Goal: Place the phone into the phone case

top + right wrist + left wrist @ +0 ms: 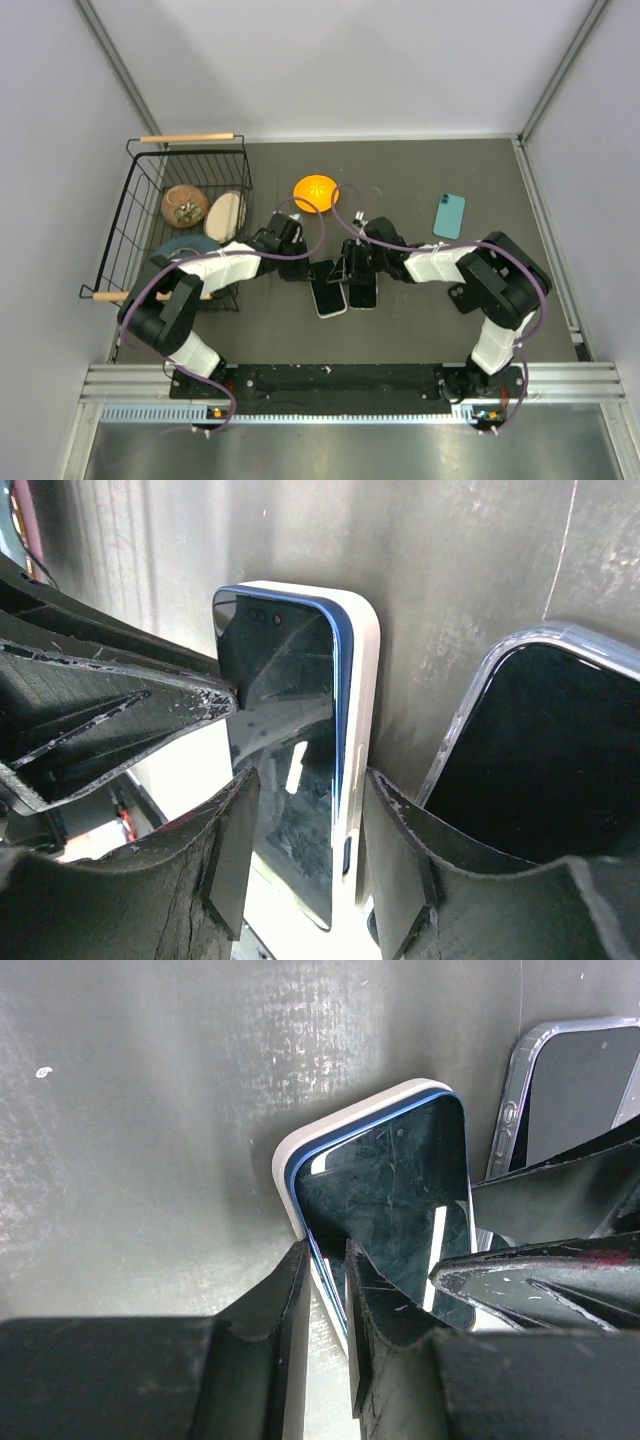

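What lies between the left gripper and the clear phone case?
The white-rimmed phone lies between them. The left wrist view shows the left gripper at one long edge of it and the phone case beside the other.

Our two arms, black joints and white shells
Our left arm (190, 285) and right arm (470, 275) wear white covers between bulky black joints, each trailed by a purple cable (140, 295). The left tool (325, 1255) and right tool (310, 780) have matte black fingers (250, 1360) with scuffed, chipped edges. At 6 o'clock, both bases bolt to a black rail (340, 378).
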Controlling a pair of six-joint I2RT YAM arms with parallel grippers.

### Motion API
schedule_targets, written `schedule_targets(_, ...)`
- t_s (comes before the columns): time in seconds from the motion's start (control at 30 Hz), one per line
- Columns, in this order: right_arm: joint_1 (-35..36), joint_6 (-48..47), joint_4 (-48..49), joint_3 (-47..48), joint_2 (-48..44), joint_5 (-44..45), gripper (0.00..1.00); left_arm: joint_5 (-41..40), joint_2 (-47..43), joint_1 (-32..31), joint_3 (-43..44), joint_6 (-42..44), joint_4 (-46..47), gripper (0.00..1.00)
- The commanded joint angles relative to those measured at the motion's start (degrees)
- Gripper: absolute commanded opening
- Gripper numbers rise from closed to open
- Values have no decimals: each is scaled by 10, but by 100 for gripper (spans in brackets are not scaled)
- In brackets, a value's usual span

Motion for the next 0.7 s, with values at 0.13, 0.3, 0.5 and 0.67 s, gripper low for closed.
schedule_targets(0.13, 8, 89, 217, -10, 15, -119, 45, 88, 15, -15, -38, -21, 40, 15)
schedule_targets(0.3, 6, 99, 229, -16, 23, -123, 43, 101, 2, -16, -44, -29, 48, 15)
schedule_targets(0.5, 5, 103, 240, -16, 35, -127, 34, 111, -6, -15, -41, -32, 51, 15)
schedule_targets(0.67, 4, 101, 235, -11, 43, -125, 22, 123, -13, -16, -43, -37, 55, 15)
